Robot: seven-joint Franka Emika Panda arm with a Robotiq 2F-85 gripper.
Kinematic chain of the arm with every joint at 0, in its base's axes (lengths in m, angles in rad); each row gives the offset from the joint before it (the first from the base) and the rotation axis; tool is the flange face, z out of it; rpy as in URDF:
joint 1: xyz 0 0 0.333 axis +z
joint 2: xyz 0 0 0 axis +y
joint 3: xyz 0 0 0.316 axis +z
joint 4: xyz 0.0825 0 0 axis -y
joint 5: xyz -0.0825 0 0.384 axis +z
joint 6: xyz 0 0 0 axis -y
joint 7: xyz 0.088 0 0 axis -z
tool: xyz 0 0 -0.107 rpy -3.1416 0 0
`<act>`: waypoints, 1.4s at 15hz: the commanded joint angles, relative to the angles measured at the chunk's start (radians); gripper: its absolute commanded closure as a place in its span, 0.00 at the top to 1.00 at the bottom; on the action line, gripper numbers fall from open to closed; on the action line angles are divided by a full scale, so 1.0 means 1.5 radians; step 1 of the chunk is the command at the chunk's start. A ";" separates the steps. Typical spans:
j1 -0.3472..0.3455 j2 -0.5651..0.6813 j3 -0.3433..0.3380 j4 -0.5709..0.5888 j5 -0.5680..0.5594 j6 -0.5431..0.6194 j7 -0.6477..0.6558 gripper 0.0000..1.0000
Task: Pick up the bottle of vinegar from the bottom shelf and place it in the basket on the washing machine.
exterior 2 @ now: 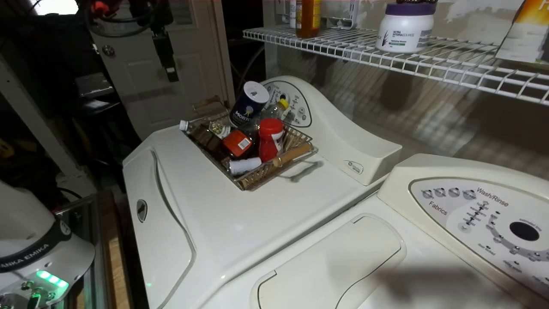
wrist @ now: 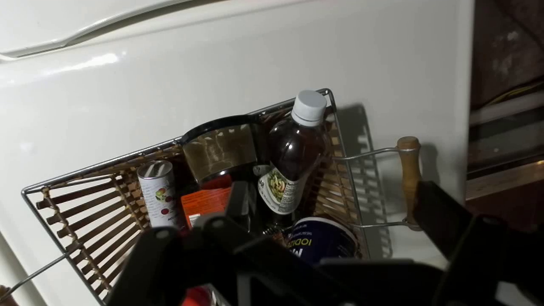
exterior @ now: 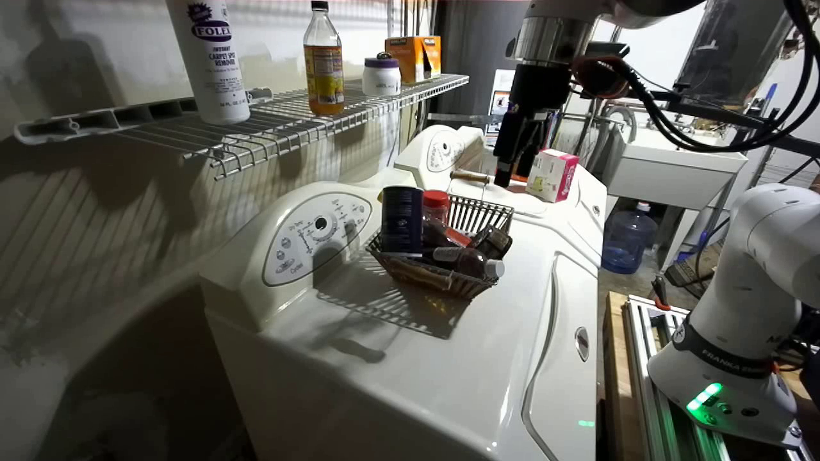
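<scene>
The amber-brown vinegar bottle [exterior: 325,80] with a pale yellowish label stands upright on the white wire shelf [exterior: 256,150]. Its lower part also shows on the shelf [exterior 2: 429,71] as a vinegar bottle [exterior 2: 308,19] cut off by the top edge. The brown basket [exterior: 483,212] sits on the white washing machine [exterior: 487,346], and shows as a basket [exterior 2: 266,174] too. My gripper [exterior: 512,169] hangs above the machine tops, away from the shelf; it also shows as a gripper [exterior 2: 171,73]. In the wrist view, my gripper [wrist: 335,208] has its fingers wide apart over the basket [wrist: 93,246], nothing between them.
The basket holds a dark bottle with a white cap [wrist: 297,144], a blue salt canister [wrist: 318,240] and other containers. On the shelf stand a white spray bottle [exterior: 214,70], a purple-lidded jar [exterior: 382,78] and an orange box [exterior: 432,57]. A pink box [exterior: 552,176] is on the neighbouring machine [exterior 2: 339,262].
</scene>
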State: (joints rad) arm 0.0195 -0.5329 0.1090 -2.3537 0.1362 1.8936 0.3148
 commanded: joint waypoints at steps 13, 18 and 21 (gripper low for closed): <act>-0.022 0.086 -0.034 0.103 0.229 0.021 0.177 1.00; -0.030 0.136 -0.029 0.142 0.271 0.076 0.313 1.00; -0.026 0.165 -0.030 0.163 0.283 0.120 0.401 1.00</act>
State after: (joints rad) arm -0.0122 -0.3441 0.0540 -2.1647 0.5183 2.0289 0.7976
